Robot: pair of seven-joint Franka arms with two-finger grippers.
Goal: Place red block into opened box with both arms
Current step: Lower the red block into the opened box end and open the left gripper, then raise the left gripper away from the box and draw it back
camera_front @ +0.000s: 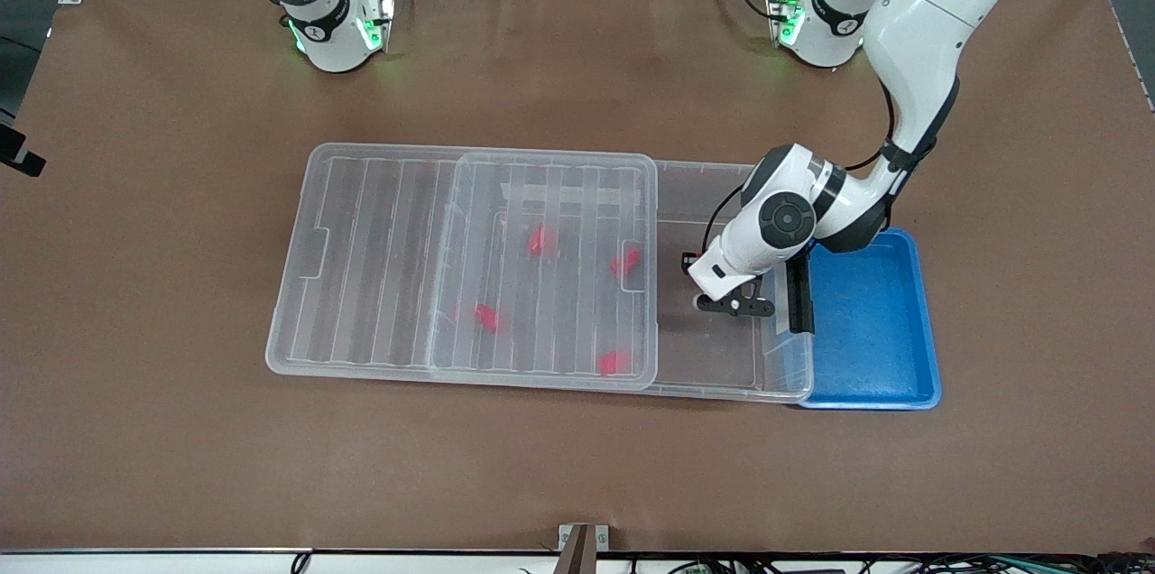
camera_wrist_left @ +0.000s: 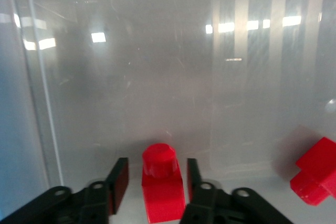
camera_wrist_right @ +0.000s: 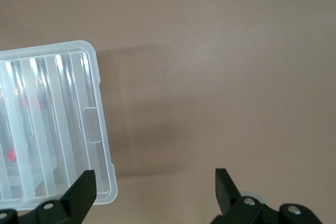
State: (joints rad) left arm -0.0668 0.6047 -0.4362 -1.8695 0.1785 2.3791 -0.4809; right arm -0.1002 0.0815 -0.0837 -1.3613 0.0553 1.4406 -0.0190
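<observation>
The clear box (camera_front: 722, 375) lies mid-table, its ribbed lid (camera_front: 379, 267) slid toward the right arm's end so that the end by the blue tray is uncovered. My left gripper (camera_front: 733, 303) reaches down into that uncovered part. In the left wrist view a red block (camera_wrist_left: 161, 182) lies between the fingers of the left gripper (camera_wrist_left: 157, 167), stub pointing away, with a gap on each side: the jaws are open. A second red block (camera_wrist_left: 316, 177) lies close by. My right gripper (camera_wrist_right: 155, 174) is open and empty over bare table beside the lid's corner (camera_wrist_right: 52, 124); the front view shows only a black part of it at the left edge.
Several red blocks (camera_front: 541, 240) show through the lid inside the box. A blue tray (camera_front: 875, 321) stands against the box's end toward the left arm, next to the black clip handle (camera_front: 799, 294). Brown table surface surrounds the box.
</observation>
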